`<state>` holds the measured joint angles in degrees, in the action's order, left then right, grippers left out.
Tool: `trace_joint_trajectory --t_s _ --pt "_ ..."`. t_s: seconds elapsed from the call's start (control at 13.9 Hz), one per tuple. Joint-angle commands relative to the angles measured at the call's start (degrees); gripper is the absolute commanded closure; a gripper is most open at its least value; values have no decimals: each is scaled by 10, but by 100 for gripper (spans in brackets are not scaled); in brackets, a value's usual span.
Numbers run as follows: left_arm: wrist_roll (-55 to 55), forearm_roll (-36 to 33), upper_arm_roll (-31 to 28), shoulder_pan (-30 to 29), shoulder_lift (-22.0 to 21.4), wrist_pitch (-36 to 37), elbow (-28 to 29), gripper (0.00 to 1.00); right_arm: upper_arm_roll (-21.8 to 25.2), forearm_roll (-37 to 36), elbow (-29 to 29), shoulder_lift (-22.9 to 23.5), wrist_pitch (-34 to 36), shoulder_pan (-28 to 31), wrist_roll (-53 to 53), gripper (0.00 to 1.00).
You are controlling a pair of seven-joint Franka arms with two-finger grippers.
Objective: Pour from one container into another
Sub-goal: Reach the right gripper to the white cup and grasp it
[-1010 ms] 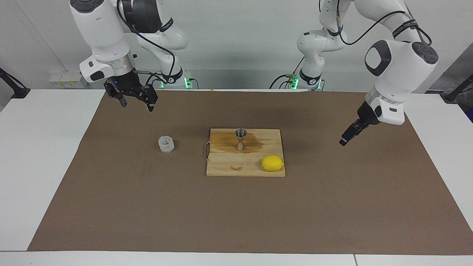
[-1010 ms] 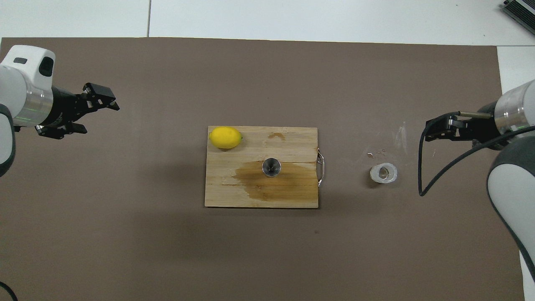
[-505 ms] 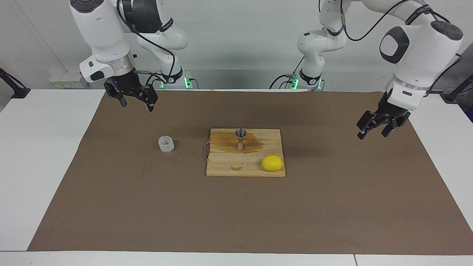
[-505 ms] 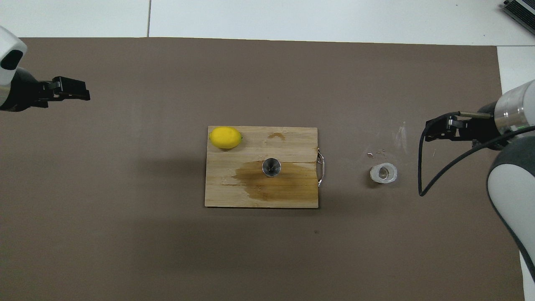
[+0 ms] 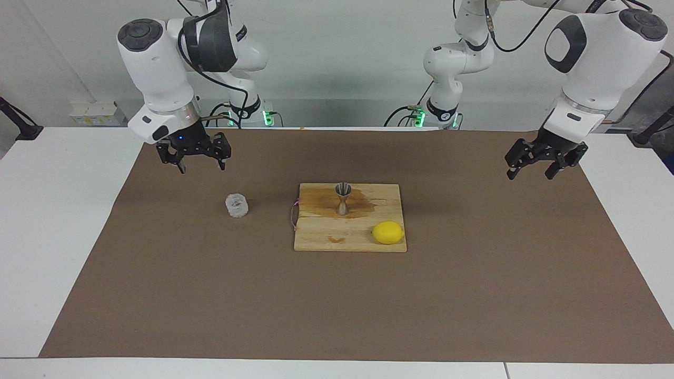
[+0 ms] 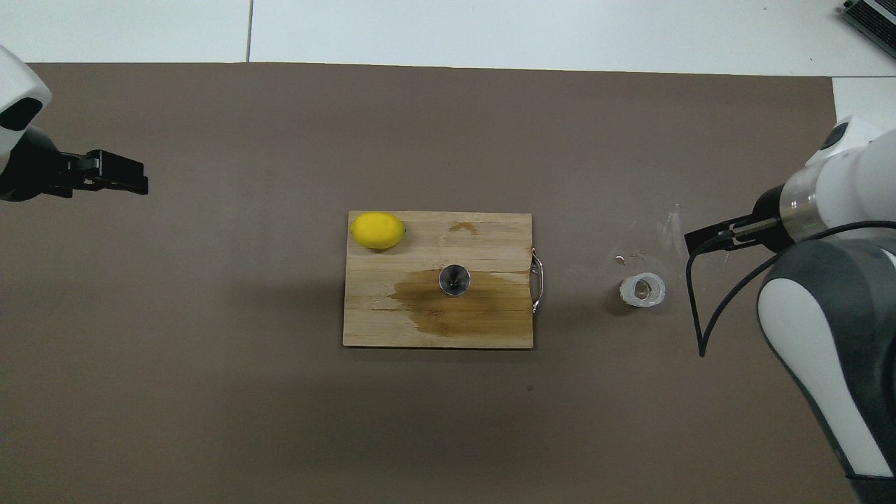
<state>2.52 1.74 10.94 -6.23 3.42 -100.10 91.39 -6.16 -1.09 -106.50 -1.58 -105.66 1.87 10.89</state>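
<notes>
Brown paper matting (image 5: 337, 305) covers the middle of one white table (image 5: 58, 210), and on it lie four loose things: one board, one jigger, one lemon and one cup. One rectangular wooden cutting board (image 5: 326, 239) with a thin wire handle at its end toward the right arm sits at the centre of the mat, a dark wet stain spread across the half nearer the robots. One small shiny steel hourglass-shaped jigger (image 5: 343, 198) stands upright on that stain, its open mouth a round ring in the overhead view (image 6: 454, 280). One yellow lemon (image 5: 388, 232) lies on the board's corner farther from the robots, toward the left arm's end, apart from the jigger. One small squat whitish cup of knobbly glass (image 5: 237, 205) stands upright on the mat off the board, toward the right arm's end, near the wire handle but not touching it. Two arms are in view. The right gripper (image 5: 200, 160) hangs over the mat close to the cup, its fingers spread wide and holding nothing. The left gripper (image 5: 532, 169) hangs over the mat's edge at the left arm's end, well apart from the board, its fingers likewise spread wide and empty.
</notes>
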Motion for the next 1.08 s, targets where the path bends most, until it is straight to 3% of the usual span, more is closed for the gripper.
trace_joint_trajectory --t_s 0.0,0.22,0.58,0.79,1.01 --pt "-7 -8 -4 -1 -51 7 34 0 -3 11 -59 -13 -45 9 167 0" --pt "-5 -7 -6 -3 -56 -1 29 0 -3 12 -99 -4 -74 9 346 0" --pt "6 -4 -10 -6 -64 6 29 0 -2 73 -163 35 -169 42 612 0" --pt "7 -3 -11 -11 -64 8 28 0 -3 77 -202 44 -205 47 664 0" --pt "7 -3 -12 -11 -64 6 28 0 -2 169 -244 54 -256 46 750 0"
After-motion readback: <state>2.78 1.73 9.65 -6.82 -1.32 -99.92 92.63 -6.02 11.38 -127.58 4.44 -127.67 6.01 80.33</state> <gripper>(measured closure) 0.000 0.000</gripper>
